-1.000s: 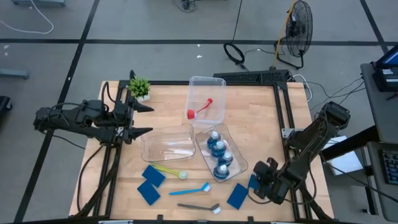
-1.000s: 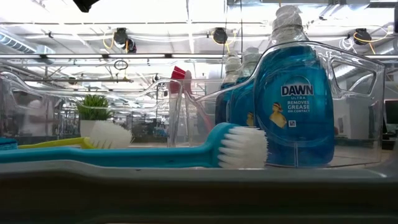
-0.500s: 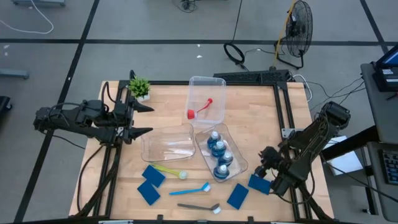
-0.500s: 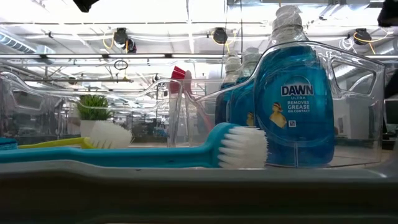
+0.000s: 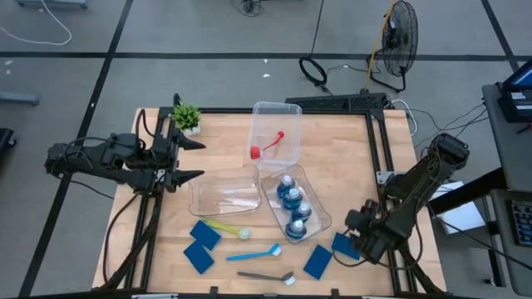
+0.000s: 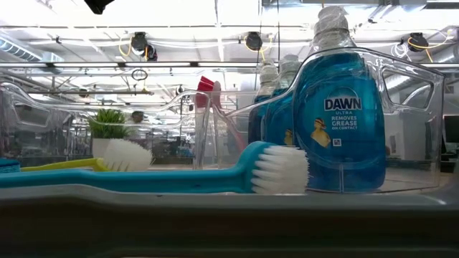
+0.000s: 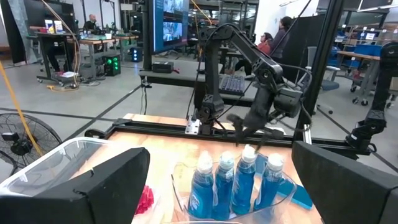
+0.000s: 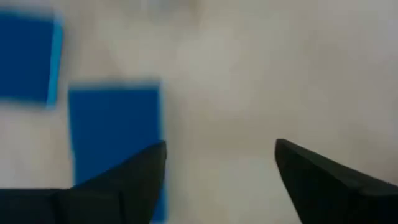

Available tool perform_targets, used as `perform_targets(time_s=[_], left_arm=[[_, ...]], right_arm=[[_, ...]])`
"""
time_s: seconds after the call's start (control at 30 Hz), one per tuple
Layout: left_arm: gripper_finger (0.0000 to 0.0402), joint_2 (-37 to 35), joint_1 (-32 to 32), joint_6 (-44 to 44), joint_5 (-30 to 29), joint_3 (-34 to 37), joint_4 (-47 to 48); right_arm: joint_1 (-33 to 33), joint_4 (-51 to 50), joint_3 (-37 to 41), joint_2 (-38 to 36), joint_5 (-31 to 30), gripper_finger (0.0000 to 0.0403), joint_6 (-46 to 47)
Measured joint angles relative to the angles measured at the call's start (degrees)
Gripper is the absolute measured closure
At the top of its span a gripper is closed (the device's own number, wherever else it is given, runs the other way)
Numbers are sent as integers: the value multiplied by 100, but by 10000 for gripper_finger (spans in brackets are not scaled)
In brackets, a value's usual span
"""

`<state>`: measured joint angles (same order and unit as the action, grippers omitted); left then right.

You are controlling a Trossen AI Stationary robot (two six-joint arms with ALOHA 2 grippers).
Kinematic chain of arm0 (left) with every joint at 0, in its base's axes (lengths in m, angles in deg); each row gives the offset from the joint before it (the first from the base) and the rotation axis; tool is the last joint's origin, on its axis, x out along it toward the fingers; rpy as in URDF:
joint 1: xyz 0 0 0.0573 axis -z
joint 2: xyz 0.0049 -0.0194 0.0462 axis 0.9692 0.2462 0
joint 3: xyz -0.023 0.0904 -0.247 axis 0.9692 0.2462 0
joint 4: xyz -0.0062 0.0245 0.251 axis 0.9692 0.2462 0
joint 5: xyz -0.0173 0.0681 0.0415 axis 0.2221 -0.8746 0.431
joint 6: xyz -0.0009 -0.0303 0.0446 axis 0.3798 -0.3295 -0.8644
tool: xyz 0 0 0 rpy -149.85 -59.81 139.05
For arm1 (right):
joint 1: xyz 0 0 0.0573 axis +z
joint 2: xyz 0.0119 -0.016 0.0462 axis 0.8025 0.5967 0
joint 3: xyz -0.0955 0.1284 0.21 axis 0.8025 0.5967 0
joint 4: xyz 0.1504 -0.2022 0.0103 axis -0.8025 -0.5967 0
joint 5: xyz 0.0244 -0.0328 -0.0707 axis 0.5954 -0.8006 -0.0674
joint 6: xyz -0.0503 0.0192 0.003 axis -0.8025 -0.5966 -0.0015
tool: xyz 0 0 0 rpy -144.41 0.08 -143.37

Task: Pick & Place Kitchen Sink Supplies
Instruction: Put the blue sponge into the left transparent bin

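Observation:
Several blue-liquid bottles (image 5: pixel 293 204) stand upright in a clear bin (image 5: pixel 318 202) at mid-table. A red brush (image 5: pixel 268 148) lies in the far bin (image 5: pixel 291 112). On the near table lie yellow-green (image 5: pixel 226 227), light-blue (image 5: pixel 253 252) and dark-grey (image 5: pixel 264 276) brushes and flat blue sponges (image 5: pixel 201 245), (image 5: pixel 317 261). My right gripper (image 5: pixel 356 235) points down, open, over another sponge (image 8: pixel 115 127) at the near right. One finger (image 8: pixel 124 183) stands over that sponge's edge. My left gripper (image 5: pixel 198 159) waits open at the left.
An empty clear bin (image 5: pixel 223 193) sits left of the bottle bin. A small potted plant (image 5: pixel 187 116) stands at the far left corner. The table's black frame rail (image 5: pixel 382 178) runs close by my right arm. Bare wood lies at the far right.
My right gripper has tipped and rolled at the wrist above the near-right sponge, shifting slightly toward the table's right edge. The sponge, mostly covered by the gripper a second ago, now shows flat on the table beside it.

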<state>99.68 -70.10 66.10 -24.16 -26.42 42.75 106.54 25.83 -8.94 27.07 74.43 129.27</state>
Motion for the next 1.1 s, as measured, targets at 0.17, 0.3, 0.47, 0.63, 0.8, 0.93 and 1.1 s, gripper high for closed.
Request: perform_targets(time_s=[0.17,0.3,0.47,0.63,0.8,0.93,1.1], left_arm=[[5,0,2,0,0,0,1],[5,0,0,0,0,0,1],[5,0,0,0,0,0,1],[5,0,0,0,0,0,0],[5,0,0,0,0,0,0],[5,0,0,-2,0,0,0],[5,0,0,0,0,0,0]], right_arm=[[-36,1258,0,377,1257,92,-33],[-75,1823,-7,705,1250,100,-145],[-175,1841,55,1144,1221,93,-344],[-279,1945,281,1562,1316,86,-547],[-382,1399,297,1725,1353,114,-111],[-378,1306,317,1729,1123,168,259],[-399,1334,338,1730,1027,262,314]])
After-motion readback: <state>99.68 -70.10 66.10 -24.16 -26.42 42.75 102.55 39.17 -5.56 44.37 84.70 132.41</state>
